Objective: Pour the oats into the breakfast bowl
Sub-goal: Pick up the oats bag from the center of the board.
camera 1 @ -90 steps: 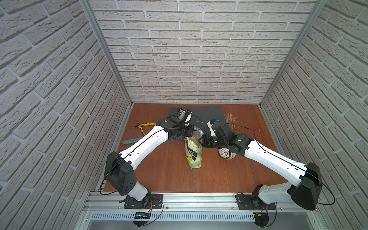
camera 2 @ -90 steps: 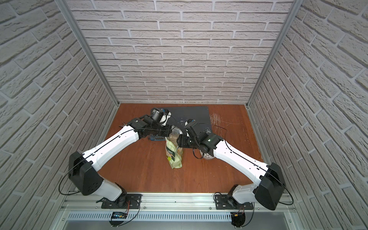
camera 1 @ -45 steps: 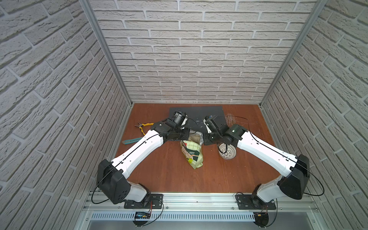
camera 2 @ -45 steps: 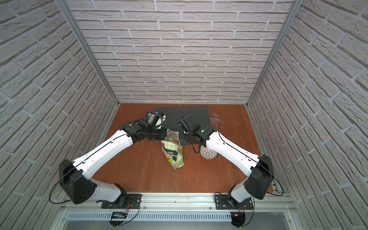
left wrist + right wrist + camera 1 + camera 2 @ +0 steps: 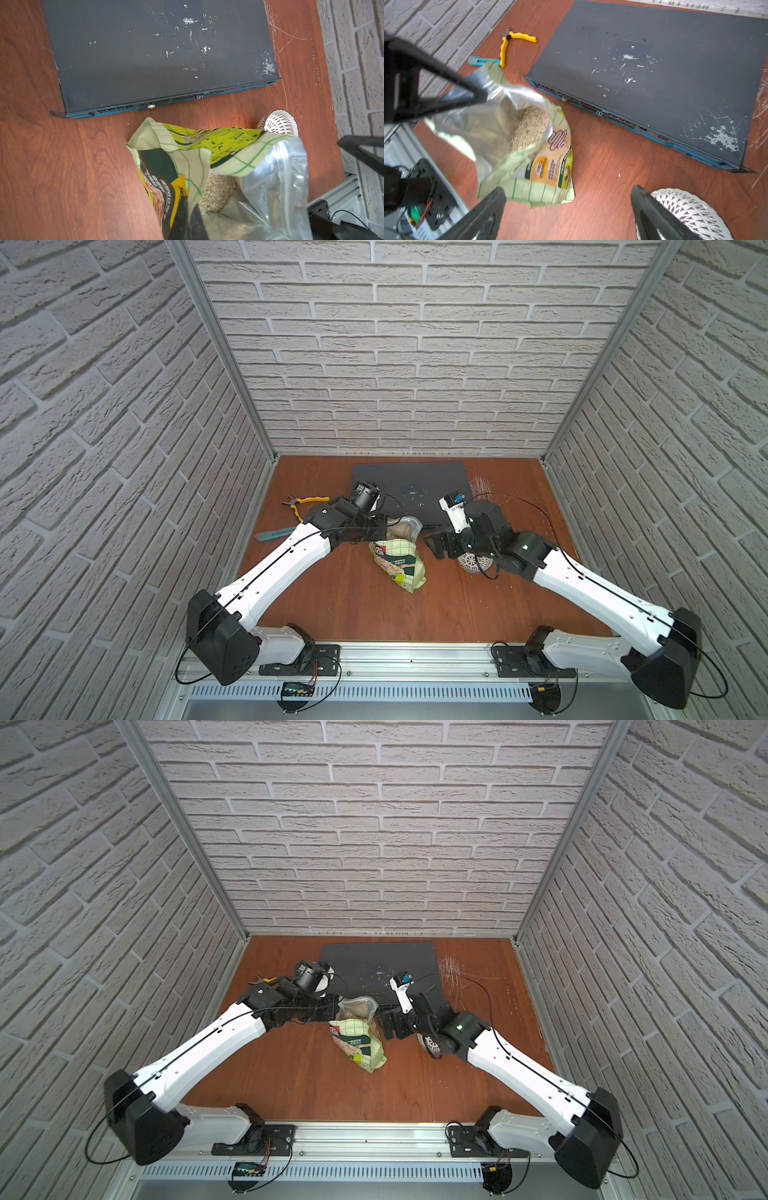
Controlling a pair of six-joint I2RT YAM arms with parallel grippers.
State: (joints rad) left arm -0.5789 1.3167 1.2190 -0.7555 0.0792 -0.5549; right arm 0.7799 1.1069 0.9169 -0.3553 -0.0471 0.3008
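The green-and-white checked pouch (image 5: 399,564) (image 5: 359,1044) leans on the wooden table, its mouth held up and open. Pale oats (image 5: 216,191) (image 5: 531,126) show inside it. My left gripper (image 5: 382,526) (image 5: 187,218) is shut on the pouch's rim. My right gripper (image 5: 436,545) (image 5: 568,188) hangs open between the pouch (image 5: 529,166) and the breakfast bowl (image 5: 471,562) (image 5: 691,209), holding nothing. The white lattice bowl (image 5: 278,122) stands to the right of the pouch, partly hidden under my right wrist in both top views.
A flat dark box (image 5: 411,485) lies at the back of the table, behind the pouch. Yellow pliers (image 5: 303,504) and a teal cutter (image 5: 272,534) lie at the back left. Thin straw-like strands (image 5: 482,485) are scattered at the back right. Brick walls close in three sides.
My right gripper has opened wide and drawn a little toward the front, beside the pouch and over the bowl. My left gripper has kept its hold on the pouch's rim.
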